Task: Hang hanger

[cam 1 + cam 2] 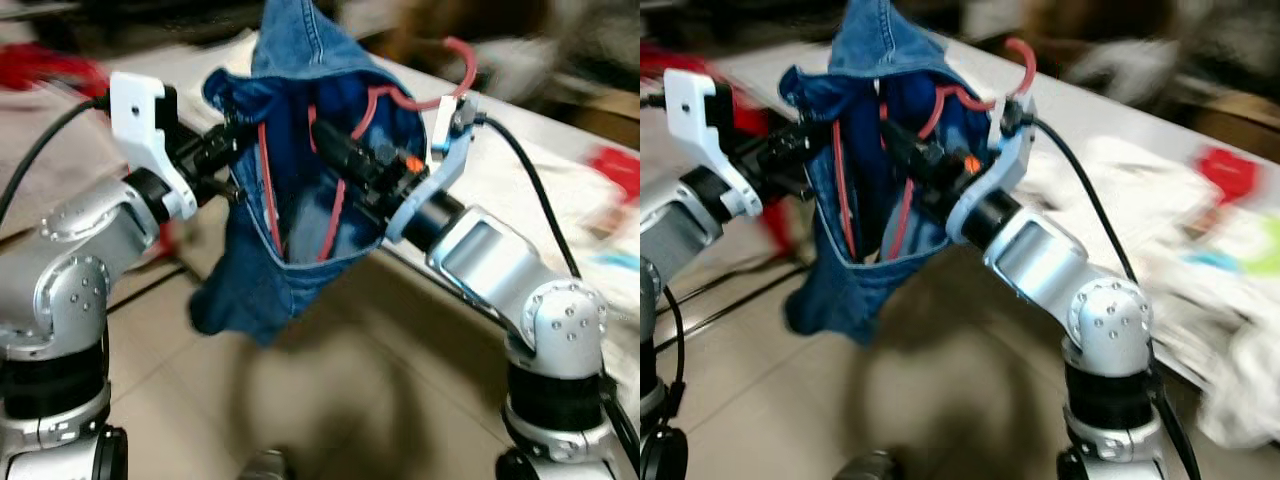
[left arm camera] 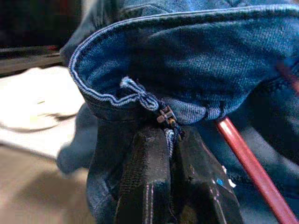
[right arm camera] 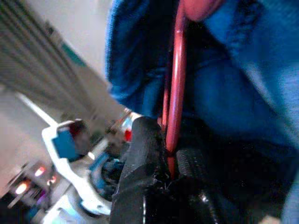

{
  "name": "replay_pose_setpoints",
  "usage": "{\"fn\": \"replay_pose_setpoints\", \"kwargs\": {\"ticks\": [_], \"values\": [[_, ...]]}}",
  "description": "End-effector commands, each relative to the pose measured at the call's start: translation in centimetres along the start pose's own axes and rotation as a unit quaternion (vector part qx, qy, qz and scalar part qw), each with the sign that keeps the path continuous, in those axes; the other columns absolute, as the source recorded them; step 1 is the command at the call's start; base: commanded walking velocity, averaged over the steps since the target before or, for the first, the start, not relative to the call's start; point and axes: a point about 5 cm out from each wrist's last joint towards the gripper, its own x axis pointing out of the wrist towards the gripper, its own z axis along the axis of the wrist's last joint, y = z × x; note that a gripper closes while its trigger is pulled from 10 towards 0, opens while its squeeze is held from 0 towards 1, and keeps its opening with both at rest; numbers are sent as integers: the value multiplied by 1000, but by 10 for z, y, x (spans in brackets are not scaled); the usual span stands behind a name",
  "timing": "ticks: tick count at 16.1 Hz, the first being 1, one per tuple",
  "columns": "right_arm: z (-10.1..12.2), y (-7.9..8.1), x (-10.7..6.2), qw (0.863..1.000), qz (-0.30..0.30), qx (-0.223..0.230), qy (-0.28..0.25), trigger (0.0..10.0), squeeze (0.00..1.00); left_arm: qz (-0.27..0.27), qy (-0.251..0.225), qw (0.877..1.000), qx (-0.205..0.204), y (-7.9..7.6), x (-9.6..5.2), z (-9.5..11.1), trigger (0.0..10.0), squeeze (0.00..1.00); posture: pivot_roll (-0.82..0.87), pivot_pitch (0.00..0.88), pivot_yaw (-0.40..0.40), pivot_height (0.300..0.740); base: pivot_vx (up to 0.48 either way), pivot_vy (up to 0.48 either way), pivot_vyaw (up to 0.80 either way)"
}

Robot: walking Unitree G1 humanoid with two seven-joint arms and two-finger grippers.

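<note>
Right gripper (image 3: 170,158) clamped on red hanger (image 3: 176,88) wire, hook (image 1: 462,60) up; left gripper (image 2: 170,140) pinching denim garment (image 1: 300,150) waistband alongside.

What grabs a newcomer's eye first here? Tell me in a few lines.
The blue denim garment held up between both arms, with a red hanger threaded inside it. The left gripper has its fingers pinched on the denim hem by the zipper; the right gripper clamps the hanger's red wire. Behind stands a cluttered white table.
</note>
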Motion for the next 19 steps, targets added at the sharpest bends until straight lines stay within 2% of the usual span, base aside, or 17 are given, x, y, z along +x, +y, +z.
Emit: {"fn": "replay_pose_setpoints", "kwargs": {"ticks": [1, 2, 3, 5, 6, 8, 9, 11, 13, 14, 15, 18, 19], "values": [[-2, -2, -1, 1000, -5, -10, 8, 10000, 0, 1, 9, 1000, 11, -2, -1, -1, 0, 0, 47, 24, -20, 740, 0, 0, 750], [-2, -4, -1, 1000, -10, -13, 9, 10000, 0, 0, 15, 1000, 11, -3, -1, -2, 0, 0, 47, 24, -20, 740, 0, 0, 750], [-8, -25, -5, 995, -78, -52, 18, 10000, 0, -13, 42, 999, 13, -13, -2, -14, 0, 0, 44, 25, -18, 740, 0, 0, 750], [-11, -44, -9, 986, -140, -93, 23, 10000, 0, -18, 62, 998, 11, -19, -1, -22, 0, 0, 40, 26, -20, 740, 0, 0, 750], [-11, -60, -12, 974, -191, -121, 21, 10000, 0, -21, 73, 997, 7, -22, -1, -26, 0, 0, 37, 27, -21, 740, 0, 0, 750], [-13, -70, -15, 968, -218, -126, 21, 10000, 0, -21, 83, 996, 5, -24, 0, -30, 0, 0, 37, 32, -26, 740, 0, 0, 750], [-15, -83, -18, 952, -259, -158, 27, 10000, 0, -16, 88, 996, -2, -25, 1, -34, 0, 0, 34, 35, -29, 740, 0, 0, 587], [-19, -96, -24, 936, -289, -198, 37, 10000, 0, 5, 95, 995, -23, -25, 5, -45, 0, 0, 24, 39, -28, 740, 0, 0, 0], [-23, -97, -27, 936, -285, -201, 42, 10000, 0, 13, 101, 994, -34, -27, 8, -53, 0, 0, 12, 40, -25, 740, 0, 0, 0], [-32, -98, -37, 941, -270, -199, 56, 10000, 0, 24, 125, 992, -10, -27, 7, -76, 0, 0, -1, 41, -22, 740, 0, 0, 0], [-40, -98, -43, 944, -254, -201, 68, 10000, 0, 33, 137, 990, 6, -25, 3, -88, 0, 0, -5, 42, -22, 740, 0, 0, 0], [-57, -102, -56, 947, -237, -197, 90, 10000, 0, 33, 160, 986, 33, -26, -3, -99, 0, 0, -4, 46, -26, 740, 0, 0, 0], [-66, -99, -61, 952, -208, -199, 107, 10000, 0, 30, 159, 986, 33, -28, -4, -98, 0, 0, 1, 48, -30, 740, 0, 0, 0]]}}
